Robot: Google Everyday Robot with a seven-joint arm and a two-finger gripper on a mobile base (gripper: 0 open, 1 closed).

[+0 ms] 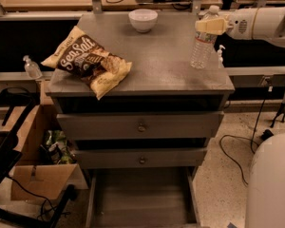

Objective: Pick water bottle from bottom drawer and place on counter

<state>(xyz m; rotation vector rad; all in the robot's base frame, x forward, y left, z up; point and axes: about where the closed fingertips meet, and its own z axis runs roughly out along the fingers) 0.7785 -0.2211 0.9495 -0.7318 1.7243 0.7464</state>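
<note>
Bottle (201, 49) stands on the counter (152, 63), drawer (140, 198) bare below; gripper (210, 25) clamps its shoulder, so only release seems left.

Dim, warm light, all slightly blurred. The gripper (211, 25), clasping the water bottle (202, 49) at the counter's (166, 65) right edge, glows pale.

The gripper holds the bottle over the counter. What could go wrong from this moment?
1. The gripper grips the water bottle high up, near its cap. If the base is not flat on the counter at release, the bottle may tip over.
2. The bottle is close to the counter's right edge. If it topples that way, it could roll off and fall to the floor.
</note>
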